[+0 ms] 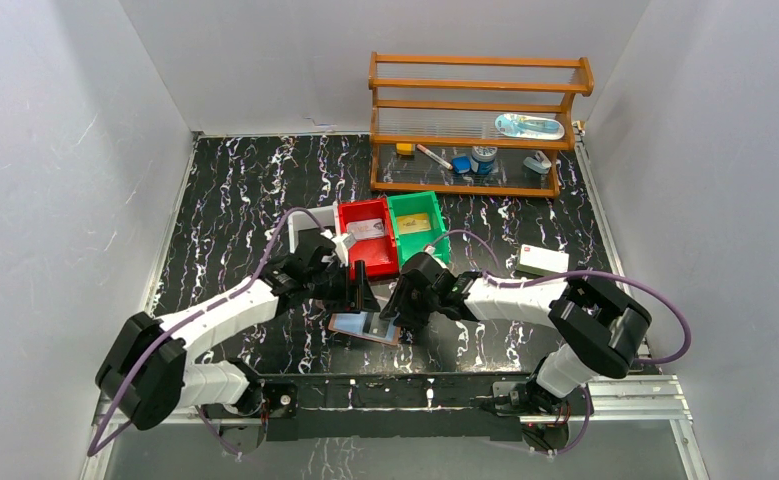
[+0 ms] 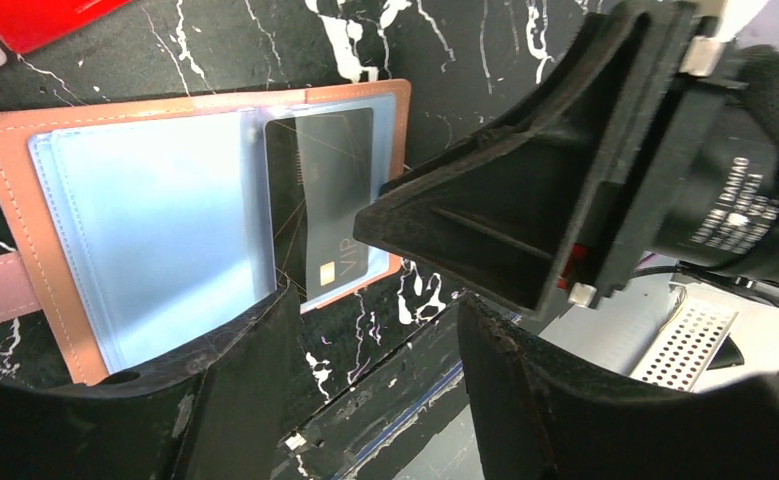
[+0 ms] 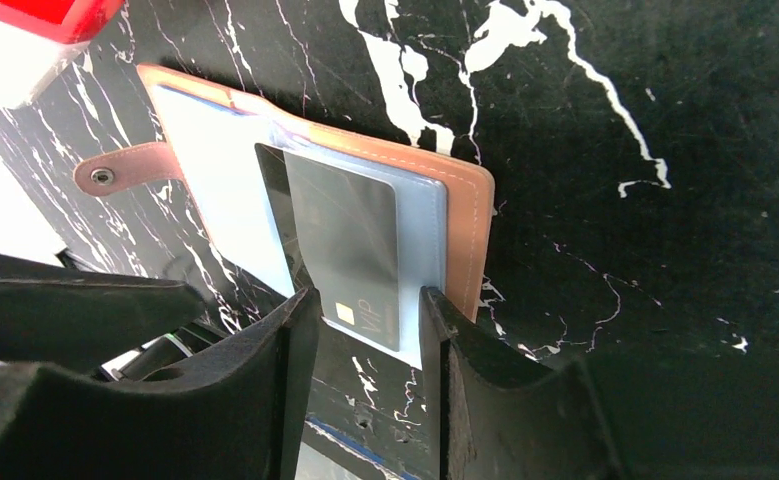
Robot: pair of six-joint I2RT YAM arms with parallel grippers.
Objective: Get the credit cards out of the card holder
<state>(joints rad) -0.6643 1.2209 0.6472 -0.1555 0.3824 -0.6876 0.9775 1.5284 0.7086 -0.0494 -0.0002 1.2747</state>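
The card holder (image 1: 363,326) lies open and flat on the black marble table, near the front edge between both arms. Its reddish-brown leather (image 2: 5,160) frames pale blue clear pockets (image 2: 155,230), and its strap tab (image 3: 125,170) points left. A dark credit card (image 3: 350,240) with a gold chip sits in one pocket. My right gripper (image 3: 365,315) is open, its fingertips either side of the card's near end. My left gripper (image 2: 375,325) is open over the holder's near edge, nothing between its fingers. One left finger (image 2: 235,380) overlaps the other pocket's edge.
A red bin (image 1: 365,235) and a green bin (image 1: 415,225) stand just behind the grippers, with a white tray (image 1: 310,222) to their left. A white box (image 1: 543,262) lies to the right. A wooden shelf (image 1: 475,120) with small items is at the back.
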